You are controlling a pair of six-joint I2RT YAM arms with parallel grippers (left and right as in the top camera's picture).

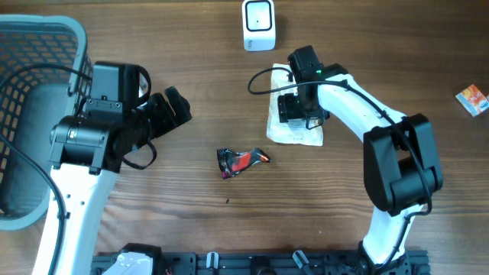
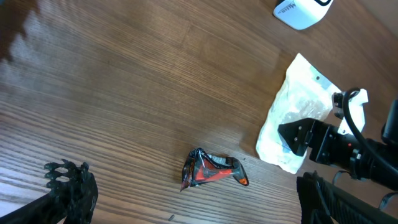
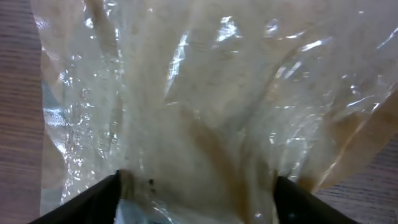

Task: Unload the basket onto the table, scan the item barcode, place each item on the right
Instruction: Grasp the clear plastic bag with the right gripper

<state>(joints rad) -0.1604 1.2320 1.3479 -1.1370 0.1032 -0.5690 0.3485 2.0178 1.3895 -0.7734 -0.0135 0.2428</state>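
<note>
Plainly, the right gripper (image 3: 198, 183) stood open over a crinkled clear plastic bag with pale contents (image 2: 292, 118). Its two black fingers (image 3: 93, 202) were spread wide at either side of the bag's bulging middle. The bag lay flat on the brown wooden table (image 1: 191, 46) directly beneath that gripper, with film spilling out past both fingers. It did not appear lifted, though the close wrist view could not show whether the finger pads pressed on the film. No barcode could be made out on the film in any view. A small white box-shaped scanner (image 1: 258, 24) stood just beyond the right gripper, on the side away from the arm's base, and apart from the bag. The left gripper (image 1: 172, 113) hung fully open and empty, its fingers spread and pointed toward the middle of the table. A crumpled black and red foil wrapper (image 1: 241, 161) lay near it, between the two grippers and clear of both. Behind the left gripper sat a grey plastic mesh basket (image 1: 23, 99). Well out past the right arm's elbow lay a small orange packet (image 1: 472, 100) at the table's edge.
</note>
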